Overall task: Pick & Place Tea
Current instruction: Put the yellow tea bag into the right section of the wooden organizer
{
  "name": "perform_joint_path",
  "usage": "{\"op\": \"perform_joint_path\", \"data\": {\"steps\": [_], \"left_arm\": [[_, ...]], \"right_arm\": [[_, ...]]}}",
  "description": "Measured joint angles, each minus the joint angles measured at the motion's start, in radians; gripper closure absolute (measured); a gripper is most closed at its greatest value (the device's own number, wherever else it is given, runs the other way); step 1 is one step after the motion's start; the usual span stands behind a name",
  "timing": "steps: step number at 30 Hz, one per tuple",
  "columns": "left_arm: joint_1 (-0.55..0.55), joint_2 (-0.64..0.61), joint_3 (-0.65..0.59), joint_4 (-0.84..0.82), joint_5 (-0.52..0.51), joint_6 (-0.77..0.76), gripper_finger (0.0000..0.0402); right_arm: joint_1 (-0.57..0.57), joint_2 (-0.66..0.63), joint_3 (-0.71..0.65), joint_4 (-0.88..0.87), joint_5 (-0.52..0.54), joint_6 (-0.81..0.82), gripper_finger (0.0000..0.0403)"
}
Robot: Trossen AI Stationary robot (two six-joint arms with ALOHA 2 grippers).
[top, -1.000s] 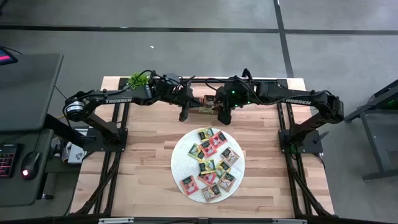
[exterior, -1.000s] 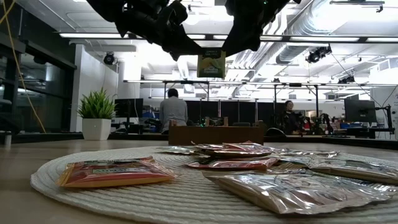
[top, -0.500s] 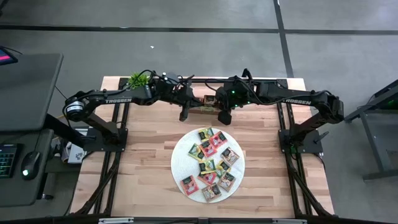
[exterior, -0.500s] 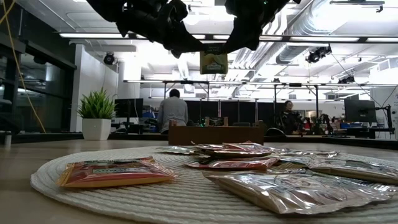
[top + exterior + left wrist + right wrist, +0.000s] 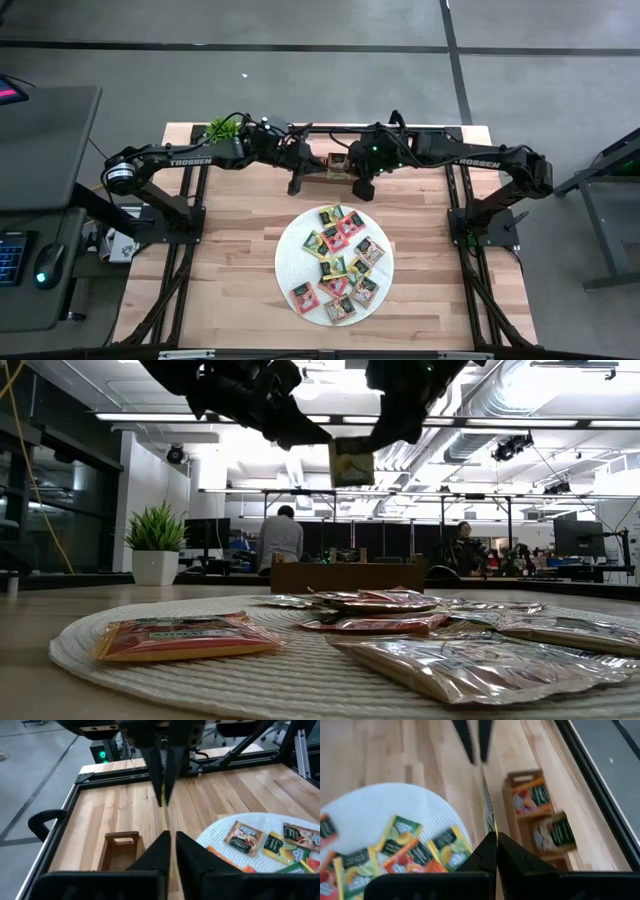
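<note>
low view: yellow-green tea packet (image 5: 351,463) hangs upright, pinched in the closed right gripper (image 5: 372,444)

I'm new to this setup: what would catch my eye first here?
A yellow tea packet hangs in mid-air above the wooden tray at the table's far edge, pinched between the left tool and right tool. Nearer, colourful packets litter a round white mat.

Tea packets (image 5: 335,260) lie scattered on the round mat (image 5: 288,245) at the table's (image 5: 240,290) middle, the wooden tray (image 5: 333,176) behind it, a potted plant (image 5: 220,128) at the far left corner.
</note>
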Motion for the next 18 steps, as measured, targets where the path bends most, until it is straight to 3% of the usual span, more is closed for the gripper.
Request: {"op": "perform_joint_path", "data": {"steps": [10, 18], "left_arm": [[0.031, 0.0, 0.0, -0.06, 0.008, -0.007, 0.0228], [0.138, 0.0, -0.003, -0.104, 0.12, 0.022, 0.0203]], "right_arm": [[-0.071, -0.005, -0.046, -0.019, 0.013, 0.007, 0.0403], [-0.16, -0.024, -0.252, 0.183, -0.025, -0.008, 0.0403]]}}
